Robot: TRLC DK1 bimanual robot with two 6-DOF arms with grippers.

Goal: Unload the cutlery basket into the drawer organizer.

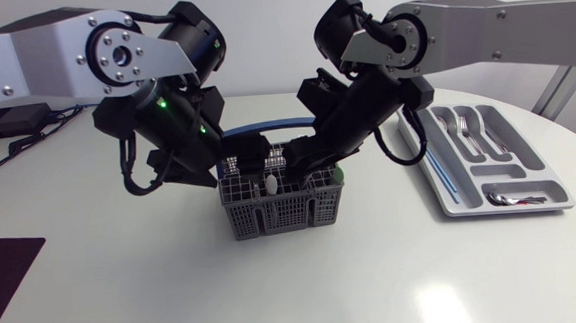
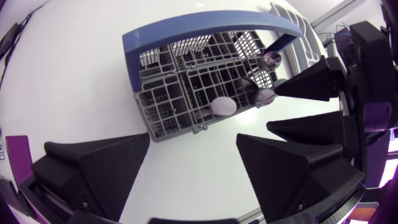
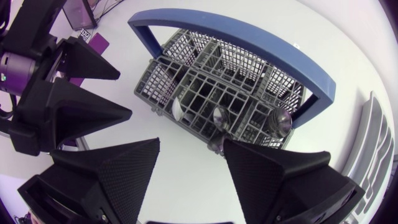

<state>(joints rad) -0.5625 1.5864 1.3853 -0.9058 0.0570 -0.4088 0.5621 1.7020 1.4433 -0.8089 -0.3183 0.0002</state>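
Two claws [image 2: 194,142] [image 3: 191,143] over basket [image 1: 281,210], cutlery [image 3: 221,116] half-hidden

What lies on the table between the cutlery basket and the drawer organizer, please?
In the head view, only bare table lies between the cutlery basket and the drawer organizer; the right arm hangs over part of it.

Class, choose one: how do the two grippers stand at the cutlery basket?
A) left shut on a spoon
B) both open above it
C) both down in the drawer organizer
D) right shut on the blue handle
B: the left gripper and right gripper each show fingers spread wide above the cutlery basket, gripping nothing.
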